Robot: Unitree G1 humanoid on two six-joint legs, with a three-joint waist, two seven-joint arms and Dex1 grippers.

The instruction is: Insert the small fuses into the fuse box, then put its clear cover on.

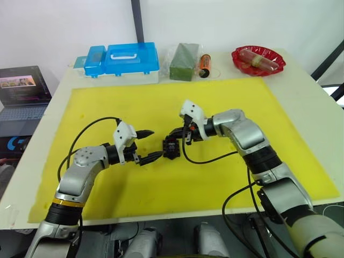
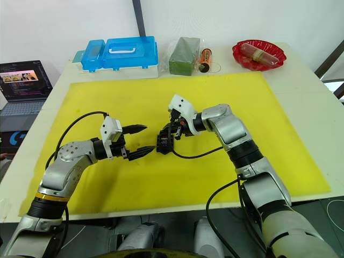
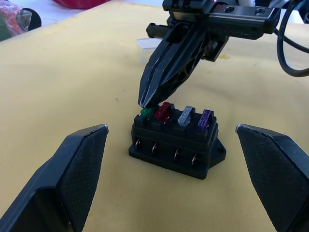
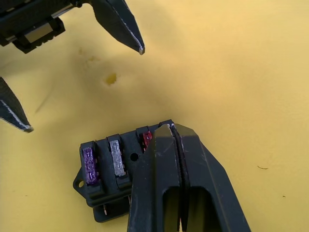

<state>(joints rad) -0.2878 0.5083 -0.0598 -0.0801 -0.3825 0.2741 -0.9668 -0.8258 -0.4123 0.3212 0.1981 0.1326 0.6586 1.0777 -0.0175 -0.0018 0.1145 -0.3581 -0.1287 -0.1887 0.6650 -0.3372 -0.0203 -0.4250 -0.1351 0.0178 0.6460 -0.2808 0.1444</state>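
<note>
The fuse box (image 3: 175,145), a small black plastic block, sits on the yellow mat (image 1: 215,177) near the middle of the surface (image 1: 306,86), between the two grippers. The right gripper (image 3: 143,102) has its tapered black fingers pressed together, and their tip touches the green fuse (image 3: 146,112) at one end of the box's top row. Next along that row stand the red fuse (image 3: 163,111), the pale fuse (image 3: 185,116) and the purple fuse (image 3: 204,118), all seated upright in their slots. The left gripper (image 1: 150,145) hangs just beside the box on its other side, fingers spread wide and touching nothing. The left wrist view shows metal contacts along the box's side wall and a small clear cover (image 3: 147,43) lying flat on the mat behind the right gripper. In the right wrist view the closed fingers hide the green fuse. Along the surface's far edge are a blue case (image 1: 124,59), a green block (image 1: 184,62) and a red dish (image 1: 258,59).
</note>
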